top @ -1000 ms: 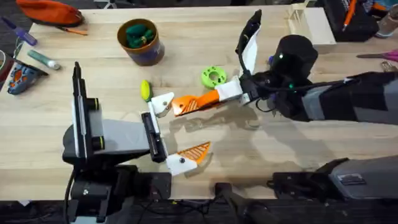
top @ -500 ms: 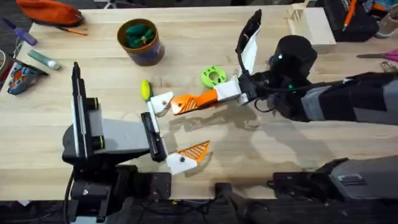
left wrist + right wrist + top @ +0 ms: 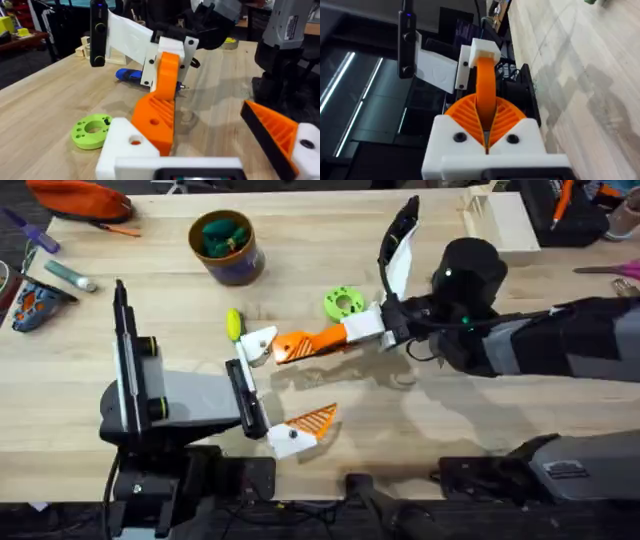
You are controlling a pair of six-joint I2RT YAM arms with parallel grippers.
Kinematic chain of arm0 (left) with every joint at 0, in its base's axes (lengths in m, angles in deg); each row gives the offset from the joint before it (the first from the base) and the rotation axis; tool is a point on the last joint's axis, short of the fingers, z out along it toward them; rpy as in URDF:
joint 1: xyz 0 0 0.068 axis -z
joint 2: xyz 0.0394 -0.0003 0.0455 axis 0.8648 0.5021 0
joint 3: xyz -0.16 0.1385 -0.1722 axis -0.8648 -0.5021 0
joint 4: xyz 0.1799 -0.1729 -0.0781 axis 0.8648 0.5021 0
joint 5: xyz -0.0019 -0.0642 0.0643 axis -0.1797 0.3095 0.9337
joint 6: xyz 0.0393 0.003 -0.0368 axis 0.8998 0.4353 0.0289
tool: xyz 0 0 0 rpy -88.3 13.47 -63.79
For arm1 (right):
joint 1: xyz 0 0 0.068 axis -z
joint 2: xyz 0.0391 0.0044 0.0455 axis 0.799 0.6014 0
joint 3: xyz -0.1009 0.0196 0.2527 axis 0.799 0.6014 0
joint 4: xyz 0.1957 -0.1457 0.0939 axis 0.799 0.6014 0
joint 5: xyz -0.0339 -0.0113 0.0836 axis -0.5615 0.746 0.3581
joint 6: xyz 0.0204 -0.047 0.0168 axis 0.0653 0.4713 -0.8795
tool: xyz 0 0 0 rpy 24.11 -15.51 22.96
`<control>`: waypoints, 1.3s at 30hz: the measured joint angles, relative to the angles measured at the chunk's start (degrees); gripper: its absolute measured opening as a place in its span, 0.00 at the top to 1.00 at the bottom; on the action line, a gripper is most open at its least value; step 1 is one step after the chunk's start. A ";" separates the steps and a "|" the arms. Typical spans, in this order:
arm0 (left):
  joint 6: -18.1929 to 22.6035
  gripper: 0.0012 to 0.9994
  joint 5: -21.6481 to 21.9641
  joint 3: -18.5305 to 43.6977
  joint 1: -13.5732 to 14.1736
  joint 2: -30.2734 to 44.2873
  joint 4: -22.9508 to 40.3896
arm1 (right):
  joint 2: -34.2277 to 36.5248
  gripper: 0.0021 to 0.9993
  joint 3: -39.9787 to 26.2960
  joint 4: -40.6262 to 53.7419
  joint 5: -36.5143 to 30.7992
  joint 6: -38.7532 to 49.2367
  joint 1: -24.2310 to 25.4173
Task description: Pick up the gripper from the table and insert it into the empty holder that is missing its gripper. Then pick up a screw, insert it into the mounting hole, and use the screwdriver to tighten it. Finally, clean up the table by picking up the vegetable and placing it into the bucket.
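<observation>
- Overhead view: a pale wooden table (image 3: 420,420) carries everything. An orange pouch (image 3: 80,198) lies at its far left corner and a pale wooden box (image 3: 495,215) near the far right corner. Dark room and shelving show beyond the far edge in the left wrist view.
- The near middle and near right of the table are bare wood, and so is the near stretch along the left edge. The crowding is in the middle, where both arms meet.
- The left gripper (image 3: 295,385) lies near the front edge with its claw spread wide. One side is the holder (image 3: 258,345), a bare white wedge; the other side bears an orange ribbed finger (image 3: 315,420).
- The right gripper (image 3: 322,340) reaches in from the right edge, its orange pads pinching the gripper (image 3: 293,346). That is a small orange ribbed piece, held level over the table's middle.
- The gripper's free end touches the holder. The left wrist view shows orange inside the holder's round hole (image 3: 135,142), but I cannot tell whether the piece is fully seated.
- The vegetable (image 3: 234,324), yellow-green and oblong, lies just beyond the holder on its far side.
- The bucket (image 3: 228,248) stands toward the far edge, left of centre, with dark green lumps (image 3: 222,232) inside.
- A lime-green disc (image 3: 343,303) lies flat just beyond the right gripper.
- The screwdriver (image 3: 131,75), blue, lies on the table behind the right gripper in the left wrist view.
</observation>
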State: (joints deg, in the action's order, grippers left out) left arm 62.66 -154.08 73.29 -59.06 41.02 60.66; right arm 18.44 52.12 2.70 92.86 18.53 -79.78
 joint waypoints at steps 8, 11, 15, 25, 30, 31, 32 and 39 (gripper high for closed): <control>-0.14 0.01 0.17 0.00 0.00 -0.02 -0.02 | 0.01 0.99 0.00 0.03 -0.39 -0.04 0.02; -0.18 0.01 0.17 0.00 0.00 -0.02 -0.02 | 0.00 0.99 0.00 0.03 -0.42 -0.31 0.00; -0.21 0.01 0.37 0.00 0.00 -0.02 -0.07 | 0.01 0.99 -0.02 0.02 -0.61 -2.15 -0.28; -0.41 0.01 0.15 0.00 0.02 0.00 -0.04 | -0.01 0.99 -0.24 -0.04 -1.25 -5.76 -0.63; -0.38 0.01 0.11 0.00 0.02 -0.02 -0.04 | 0.01 0.99 -0.95 0.15 -1.67 -6.10 -1.10; -0.37 0.01 0.04 0.00 0.02 -0.02 -0.04 | -0.02 0.99 -1.17 0.17 -1.83 -6.12 -1.28; -0.37 0.01 -0.08 0.00 0.02 -0.02 -0.03 | -0.01 0.99 -1.37 0.19 -1.96 -6.16 -1.47; -0.32 0.01 -0.32 0.00 0.02 -0.02 0.00 | -0.01 0.99 -1.75 0.79 -2.53 -6.29 -2.08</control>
State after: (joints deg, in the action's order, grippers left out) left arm 62.34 -154.40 73.29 -59.04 41.00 60.66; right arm 18.43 50.37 3.48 90.33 12.23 -81.85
